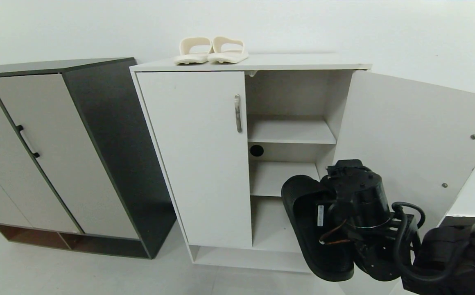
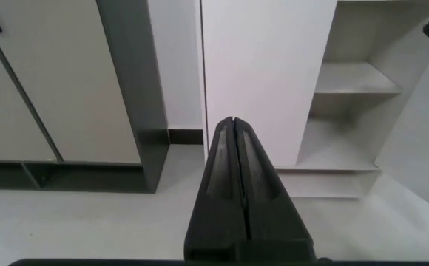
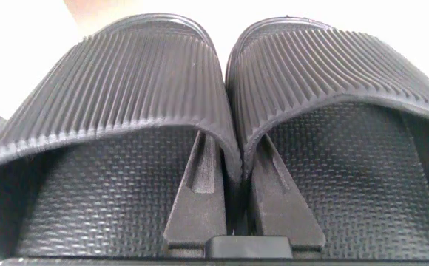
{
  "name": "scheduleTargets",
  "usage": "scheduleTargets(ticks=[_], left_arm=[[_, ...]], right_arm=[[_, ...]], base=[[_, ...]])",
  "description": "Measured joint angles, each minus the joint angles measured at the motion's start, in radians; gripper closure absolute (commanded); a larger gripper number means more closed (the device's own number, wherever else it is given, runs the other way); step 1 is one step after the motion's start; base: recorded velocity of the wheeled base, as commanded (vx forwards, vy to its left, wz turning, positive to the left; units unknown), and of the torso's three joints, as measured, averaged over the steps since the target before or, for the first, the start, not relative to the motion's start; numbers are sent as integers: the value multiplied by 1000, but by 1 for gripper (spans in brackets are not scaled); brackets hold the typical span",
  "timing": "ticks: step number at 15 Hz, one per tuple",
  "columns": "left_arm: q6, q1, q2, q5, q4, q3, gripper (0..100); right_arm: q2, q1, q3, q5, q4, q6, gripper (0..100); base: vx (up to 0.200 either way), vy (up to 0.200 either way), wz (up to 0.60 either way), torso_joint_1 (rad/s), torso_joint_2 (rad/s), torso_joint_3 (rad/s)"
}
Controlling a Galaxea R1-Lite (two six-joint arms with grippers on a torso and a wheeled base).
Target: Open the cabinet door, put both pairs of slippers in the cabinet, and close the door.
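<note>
Closest of all, the right gripper [image 3: 234,166] has its two fingers [image 3: 198,199] slipped under the ribbed straps of the black slippers [image 3: 148,89], one finger in each shoe. The adjoining strap edges are pinched between them, so the pair hangs clamped side by side. In the head view the black slippers [image 1: 313,229] are held in front of the white cabinet [image 1: 262,61], before its open right half at about the height of the lower shelves [image 1: 282,176]. They look to be outside the carcass, though the angle makes that hard to judge.

The right door [image 1: 409,139] stands swung wide, and the left door [image 1: 196,155] is shut, its metal handle [image 1: 238,113] upright near the inner edge. The cream slippers [image 1: 211,51] sit on the cabinet's top (a neat pair, touching each other), towards its left side.

The left gripper [image 2: 234,137] has its fingers pressed together with nothing between them, above the floor [image 2: 89,222] and facing the foot of the cabinet. A dark cabinet [image 1: 98,143] with pale doors stands just to the left.
</note>
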Motion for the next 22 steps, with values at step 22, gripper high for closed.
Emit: scheduleTargets(ticks=[22], left_arm=[[-7, -1, 0, 4, 0, 0, 100]], right_arm=[[188, -4, 100, 123, -473, -158, 100]], base=[[0, 9, -82, 1, 0, 1]])
